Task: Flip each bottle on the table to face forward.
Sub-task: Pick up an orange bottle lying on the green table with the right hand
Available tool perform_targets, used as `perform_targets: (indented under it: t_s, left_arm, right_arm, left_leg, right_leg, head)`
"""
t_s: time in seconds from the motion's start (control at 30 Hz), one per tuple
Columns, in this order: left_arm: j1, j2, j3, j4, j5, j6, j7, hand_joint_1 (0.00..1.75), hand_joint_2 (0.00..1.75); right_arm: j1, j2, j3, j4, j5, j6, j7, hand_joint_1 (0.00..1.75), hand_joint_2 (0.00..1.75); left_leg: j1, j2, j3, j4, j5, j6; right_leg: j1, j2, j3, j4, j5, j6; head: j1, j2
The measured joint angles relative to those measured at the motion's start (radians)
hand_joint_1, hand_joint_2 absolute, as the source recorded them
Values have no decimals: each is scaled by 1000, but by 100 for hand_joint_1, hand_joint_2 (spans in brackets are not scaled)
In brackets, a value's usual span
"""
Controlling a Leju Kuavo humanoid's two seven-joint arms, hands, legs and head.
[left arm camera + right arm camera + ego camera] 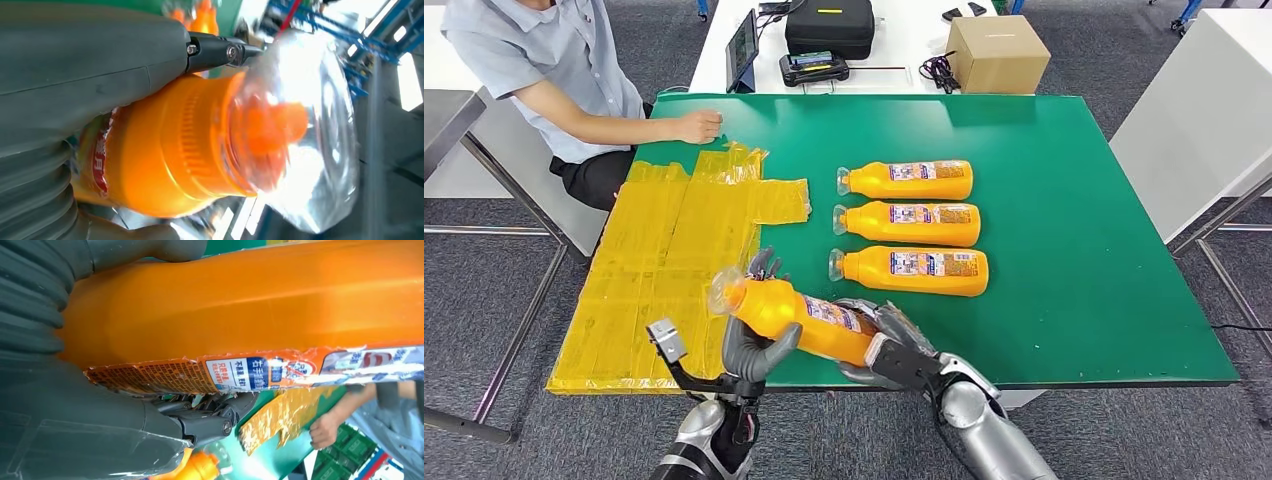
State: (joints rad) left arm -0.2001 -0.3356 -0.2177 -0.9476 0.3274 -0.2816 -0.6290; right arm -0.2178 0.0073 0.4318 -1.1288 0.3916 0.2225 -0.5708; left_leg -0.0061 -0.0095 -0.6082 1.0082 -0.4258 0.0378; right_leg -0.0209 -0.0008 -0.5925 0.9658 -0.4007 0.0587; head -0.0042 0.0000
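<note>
Lying tilted across the near edge of the green surface (1064,300), the held orange bottle (799,315) has its long axis running from lower right up to upper left, clear cap toward the yellow plastic sheets (654,280). Left hand (759,335) is open around it just behind the neck; right hand (894,345) wraps the base end. Label faces upward. Three more orange bottles (909,225) lie flat mid-surface, parallel, one behind another, caps pointing left, labels up. A person's hand (696,127) rests at the far left edge. Behind, on a white table: a cardboard box (997,55), closed, and a black case (829,25).
</note>
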Motion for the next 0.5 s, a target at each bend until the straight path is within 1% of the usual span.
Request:
perform_targets:
  t_s: [0.07,0.13,0.5]
  left_arm:
    - [0,0,3,0,38,-54,9,87,175]
    - [0,0,4,0,51,-76,13,173,175]
    - [-12,0,4,20,38,-82,14,175,175]
  right_arm:
    - [-7,2,6,14,-5,1,-4,168,175]
    - [-14,3,10,25,-8,2,-9,169,175]
    - [-24,5,11,41,-43,16,-12,171,175]
  left_leg:
    - [0,0,0,0,0,0]
    - [0,0,0,0,0,0]
    - [0,0,0,0,0,0]
  right_leg:
    - [0,0,0,0,0,0]
    - [0,0,0,0,0,0]
    - [0,0,0,0,0,0]
  head:
    - [0,0]
    - [0,0]
    - [0,0]
